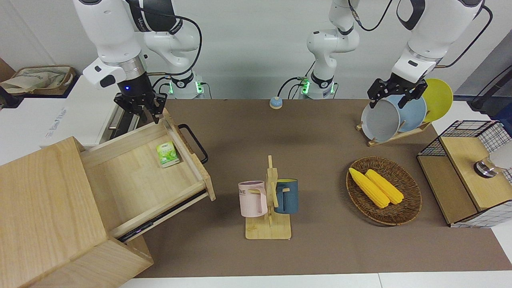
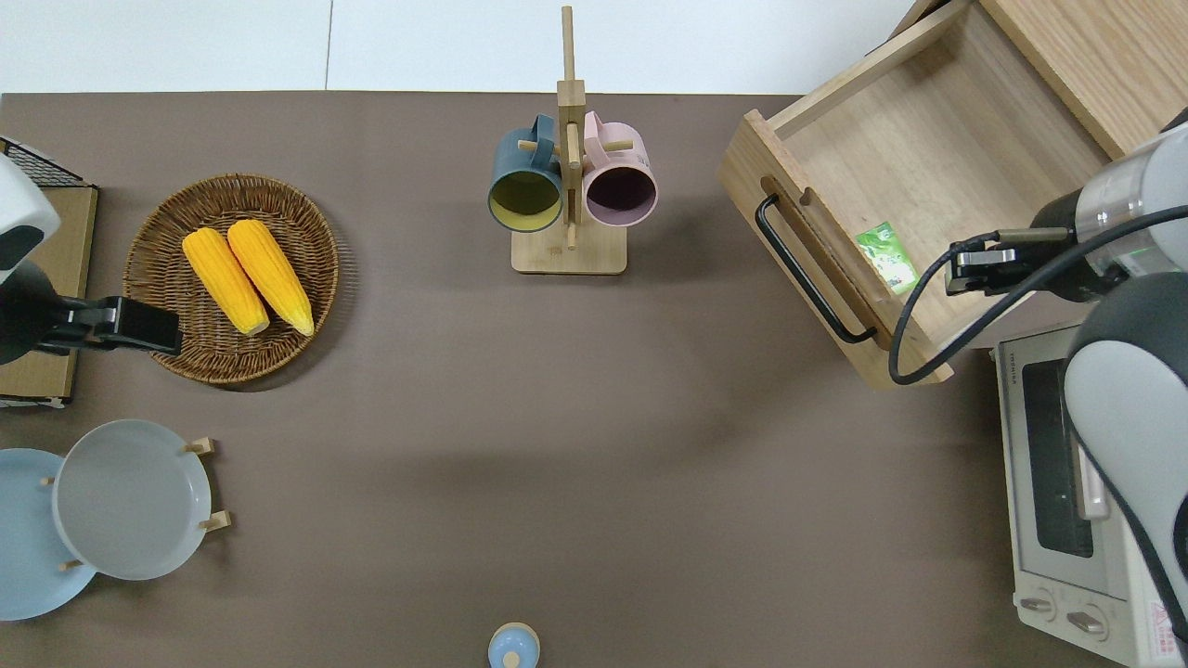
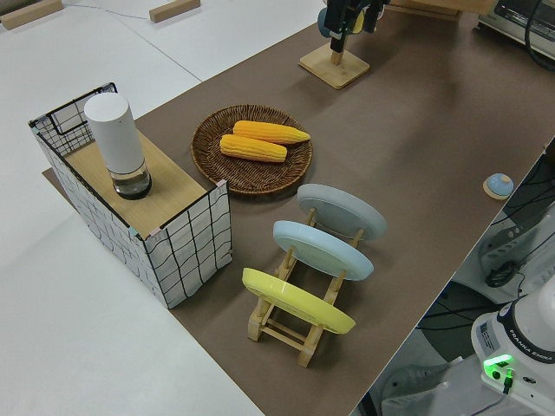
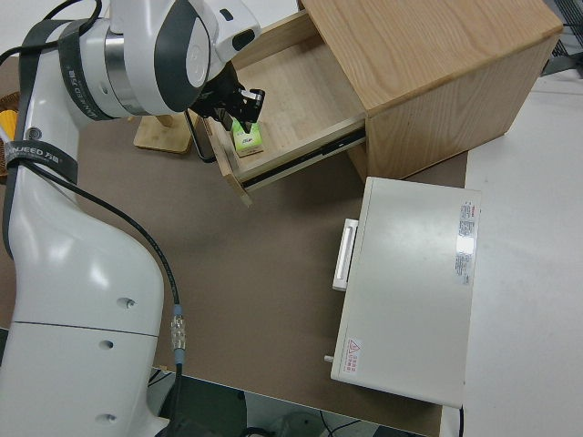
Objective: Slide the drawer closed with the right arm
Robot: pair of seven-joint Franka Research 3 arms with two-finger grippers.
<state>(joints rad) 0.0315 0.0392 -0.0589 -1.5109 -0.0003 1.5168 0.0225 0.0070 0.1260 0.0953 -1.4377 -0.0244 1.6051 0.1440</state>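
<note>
The drawer (image 1: 132,180) stands pulled far out of the pale wooden cabinet (image 1: 44,200) at the right arm's end of the table. Its black loop handle (image 1: 194,142) faces the table's middle. A green packet (image 1: 167,154) lies inside, close to the front panel. My right gripper (image 1: 142,114) is closing over the drawer's inside (image 2: 891,158), by the side wall nearer the robots and just beside the packet (image 2: 886,258). It holds nothing and is apart from the handle (image 2: 803,274). In the right side view the right gripper (image 4: 241,107) hovers above the packet (image 4: 246,138). The left arm is parked.
A white oven (image 2: 1067,482) stands beside the drawer, nearer the robots. A mug rack (image 1: 269,200) with two mugs is mid-table. Toward the left arm's end are a corn basket (image 1: 384,196), a plate rack (image 1: 400,116) and a wire-mesh box (image 1: 468,172).
</note>
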